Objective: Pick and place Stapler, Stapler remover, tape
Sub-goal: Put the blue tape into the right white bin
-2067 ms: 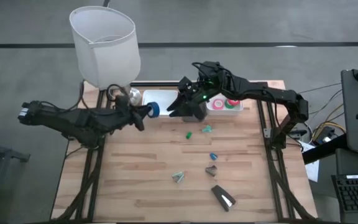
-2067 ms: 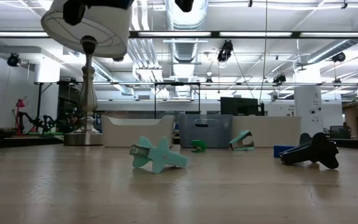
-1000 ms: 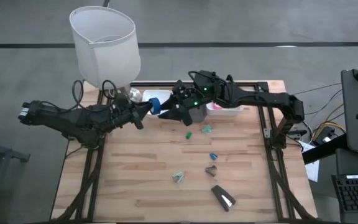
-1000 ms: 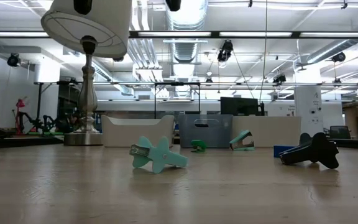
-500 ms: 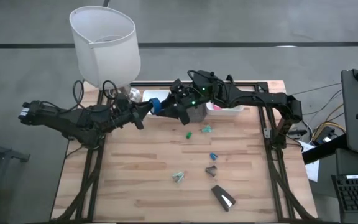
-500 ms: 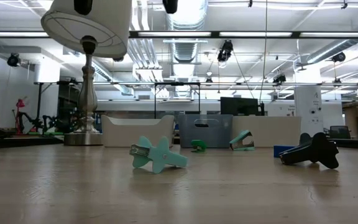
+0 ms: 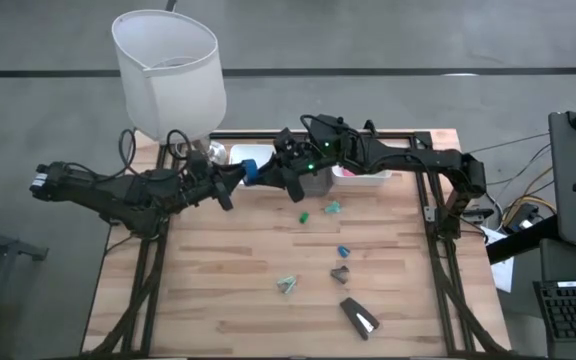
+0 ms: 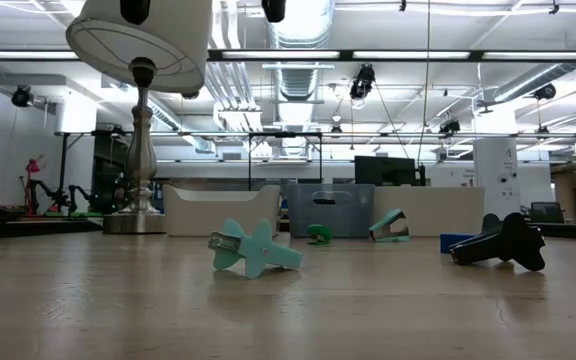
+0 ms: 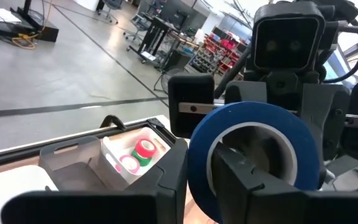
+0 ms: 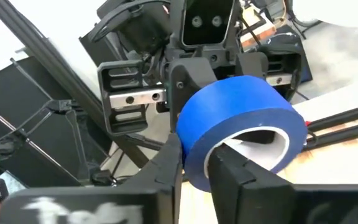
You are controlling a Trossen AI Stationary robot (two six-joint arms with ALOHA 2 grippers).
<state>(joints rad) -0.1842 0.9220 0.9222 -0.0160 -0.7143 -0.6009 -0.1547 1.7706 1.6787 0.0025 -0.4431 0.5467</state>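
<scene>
At the table's far edge, above the white tray [image 7: 230,155], blue ring-shaped tape roll [image 7: 251,170] clamped by both left gripper [image 7: 236,177] and right gripper [image 7: 268,172], apparently mid-air, black stapler [image 7: 359,316] near edge.

Lighting even, bright overhead; ceiling strip lights [image 8: 388,55] glare in low view. Counter [image 7: 248,280] evenly lit w/ faint shadows only. Low view foreground soft, bkgd sharper. Wrist views: near fingers blurred, blue tape [image 10: 238,127] crisp; mild edge distortion.
</scene>
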